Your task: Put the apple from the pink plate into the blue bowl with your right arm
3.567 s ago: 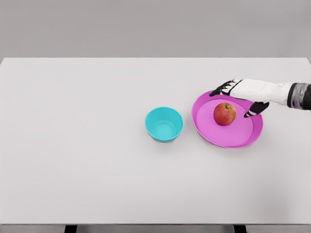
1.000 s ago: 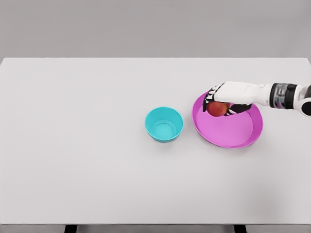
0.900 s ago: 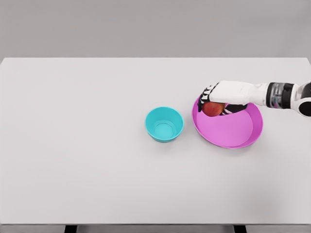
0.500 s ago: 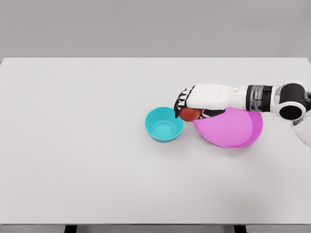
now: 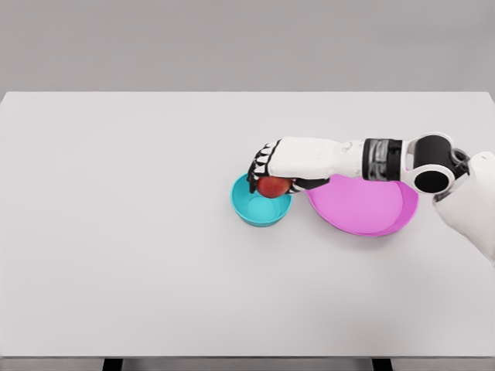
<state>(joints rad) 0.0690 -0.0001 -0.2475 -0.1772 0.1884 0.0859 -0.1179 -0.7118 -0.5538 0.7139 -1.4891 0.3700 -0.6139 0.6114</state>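
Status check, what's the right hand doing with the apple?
Right hand shut on apple, above blue bowl. Pink plate bare. Left arm out of view. Nothing in the way.

The apple (image 5: 273,186) is half covered by the right hand (image 5: 272,167) (only its lower part shows); the plate's (image 5: 363,212) far rim is hidden.

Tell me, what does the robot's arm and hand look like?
The right arm is smooth and white, with a dark grey band near the wrist and a round black joint cap at the elbow. The right hand has a white back and black-and-white fingers. No cables show. The left arm isn't in view.
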